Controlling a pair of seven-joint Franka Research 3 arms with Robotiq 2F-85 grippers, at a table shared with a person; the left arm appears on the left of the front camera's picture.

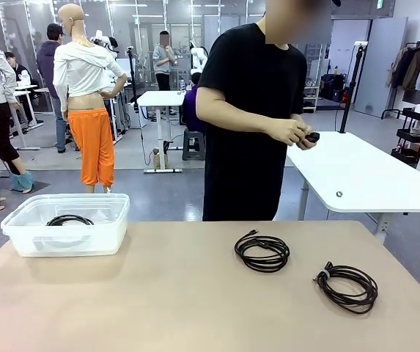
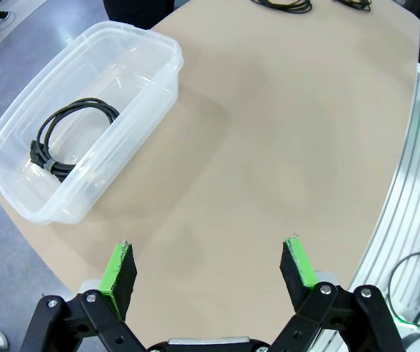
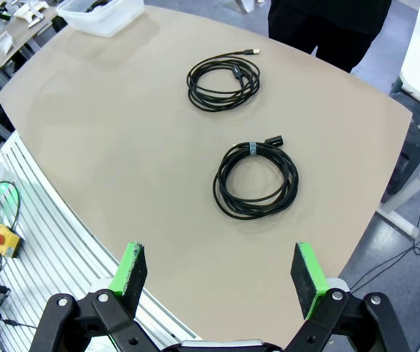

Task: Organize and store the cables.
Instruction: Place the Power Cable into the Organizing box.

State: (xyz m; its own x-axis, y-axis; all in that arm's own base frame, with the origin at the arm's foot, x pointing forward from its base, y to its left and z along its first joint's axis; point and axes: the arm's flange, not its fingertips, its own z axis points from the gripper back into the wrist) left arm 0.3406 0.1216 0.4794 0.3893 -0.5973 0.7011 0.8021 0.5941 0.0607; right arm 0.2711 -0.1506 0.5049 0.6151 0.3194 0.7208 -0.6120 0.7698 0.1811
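left gripper [image 2: 208,246], right gripper [image 3: 219,253] released, empty | one cable [image 2: 42,158] in bin [image 2: 167,45] beyond left fingers [image 2: 119,273] | near cable [image 3: 252,149], far cable [image 3: 224,104] loose beyond right fingers [image 3: 131,270]

Front view across table [image 1: 180,301]; 2 wrist views down onto it.

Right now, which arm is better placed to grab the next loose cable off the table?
Right. The right gripper, open, hangs near the closest coiled cable, with the second coil just beyond. The left gripper, also open, sits by the bin, which already holds one cable.
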